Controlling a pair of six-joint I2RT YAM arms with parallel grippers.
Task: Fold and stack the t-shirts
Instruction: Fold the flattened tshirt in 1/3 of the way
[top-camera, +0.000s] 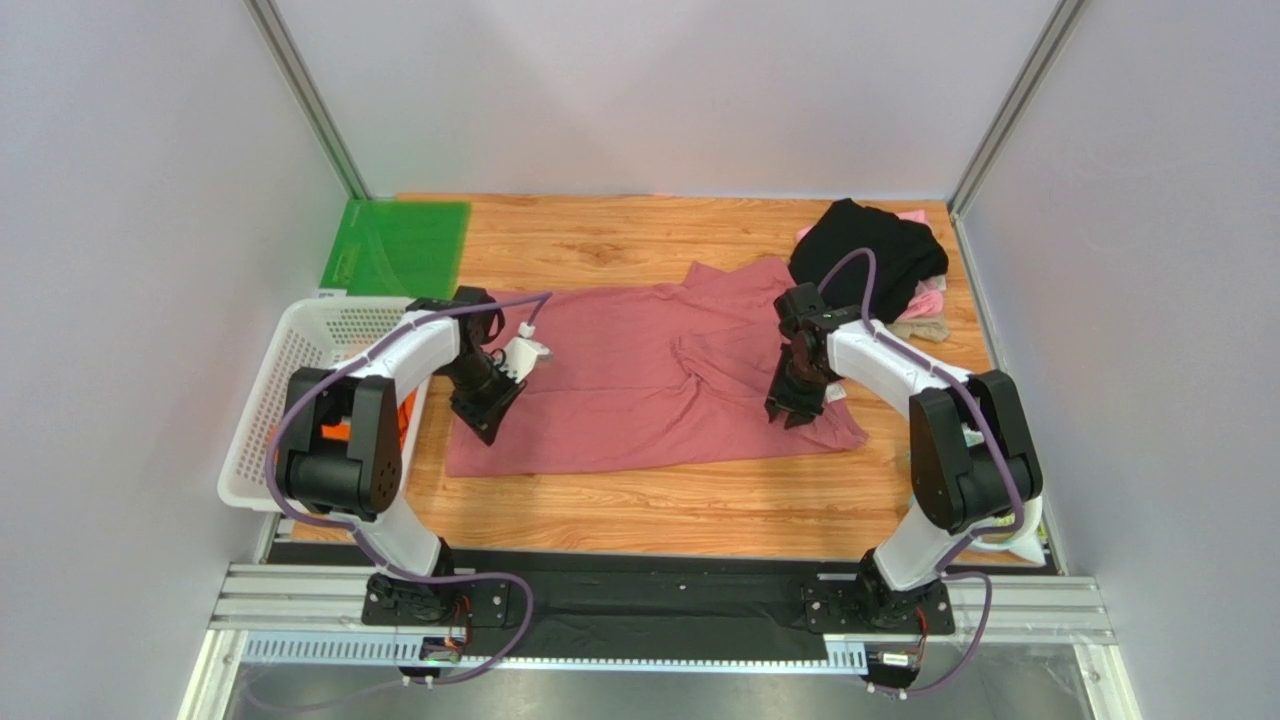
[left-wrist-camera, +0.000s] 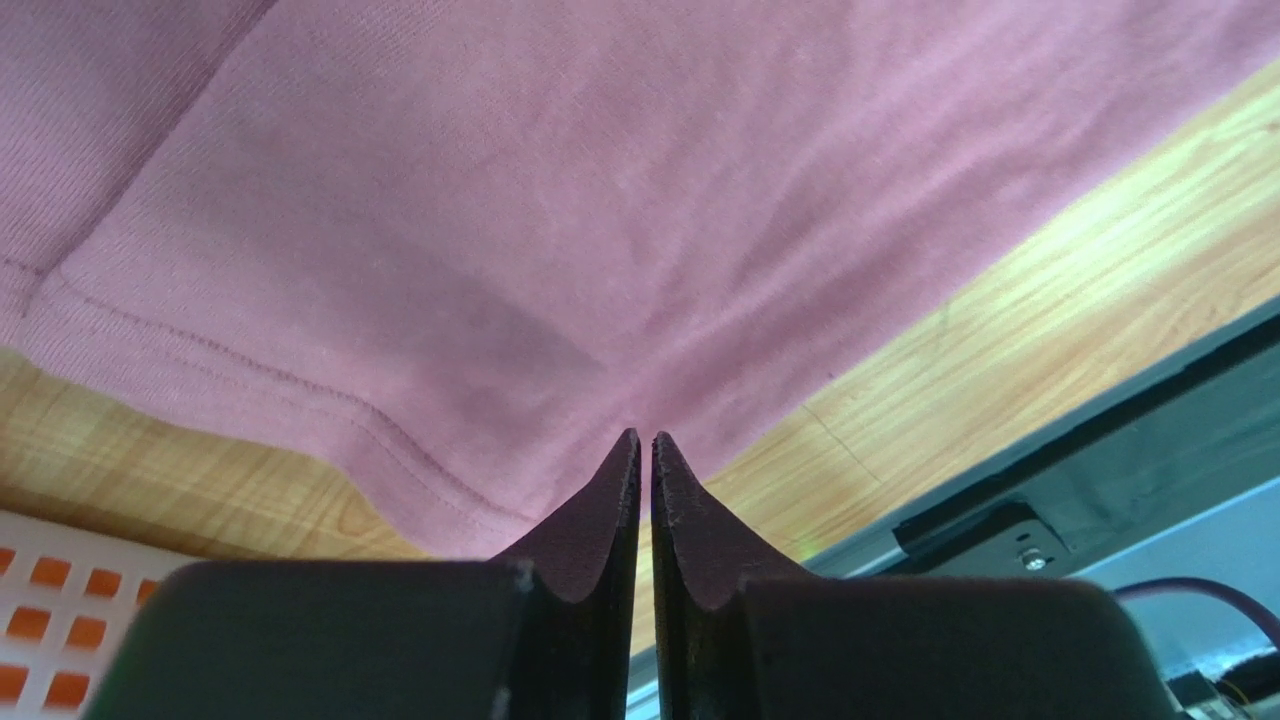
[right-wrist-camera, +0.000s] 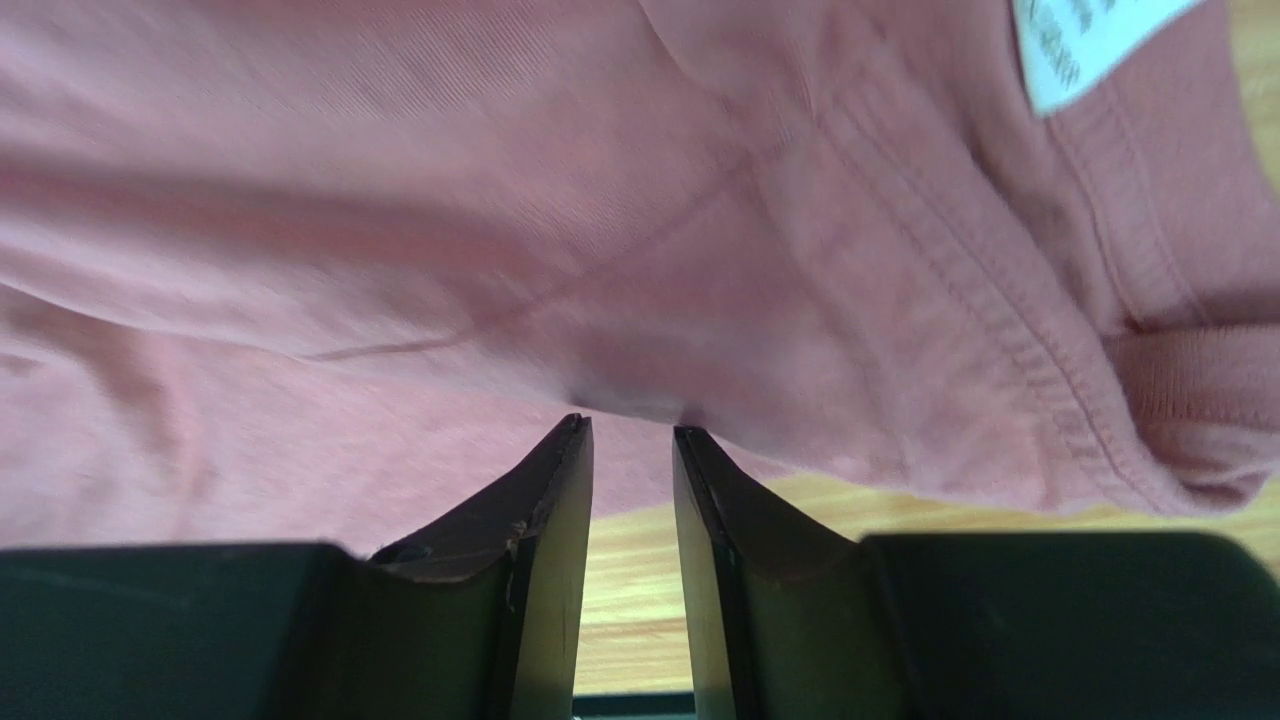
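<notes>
The large dusty-rose t-shirt (top-camera: 646, 383) lies spread across the middle of the wooden table. My left gripper (top-camera: 489, 408) sits at its left hem. In the left wrist view that gripper (left-wrist-camera: 646, 438) is shut, over the rose cloth (left-wrist-camera: 601, 225), which creases toward the tips. My right gripper (top-camera: 792, 408) is at the shirt's right side near the collar. There, in the right wrist view, that gripper (right-wrist-camera: 631, 428) holds its jaws narrowly apart around a fold of the shirt (right-wrist-camera: 601, 225), below the white neck label (right-wrist-camera: 1082, 45). A black t-shirt (top-camera: 872, 255) lies heaped on a pale pink one (top-camera: 920, 308) at the back right.
A white mesh basket (top-camera: 323, 323) stands at the table's left edge beside the left arm, with orange cloth (left-wrist-camera: 60, 578) showing through its holes. A green mat (top-camera: 398, 248) lies at the back left. Grey walls close in on both sides.
</notes>
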